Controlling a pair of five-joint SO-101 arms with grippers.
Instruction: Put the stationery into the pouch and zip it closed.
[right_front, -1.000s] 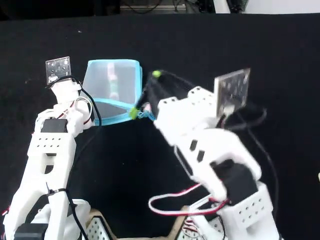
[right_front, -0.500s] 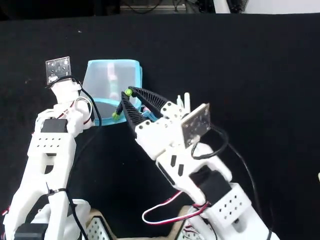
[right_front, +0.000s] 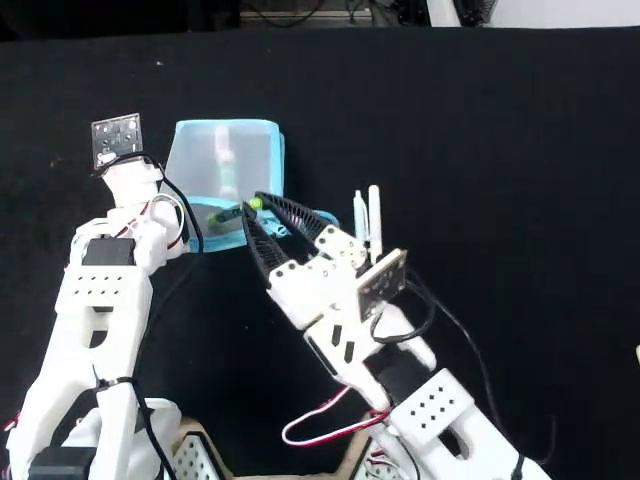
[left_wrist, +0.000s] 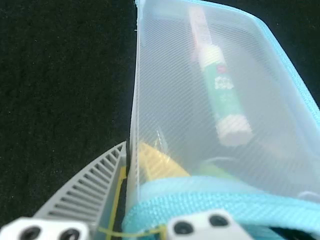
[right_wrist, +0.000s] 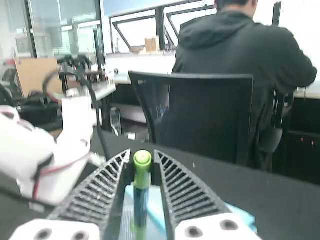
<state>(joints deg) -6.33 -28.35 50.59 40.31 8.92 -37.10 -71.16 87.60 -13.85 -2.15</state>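
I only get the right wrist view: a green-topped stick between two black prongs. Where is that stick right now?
Observer: The high view shows the right gripper holding that green-capped pen at the open mouth of a blue mesh pouch.
Operator: Is anything inside the pouch?
Observer: Yes. The left wrist view shows a green-labelled tube lying inside it.
Operator: Is anything left outside?
Observer: Two slim white sticks lie on the black table, beside the right arm.
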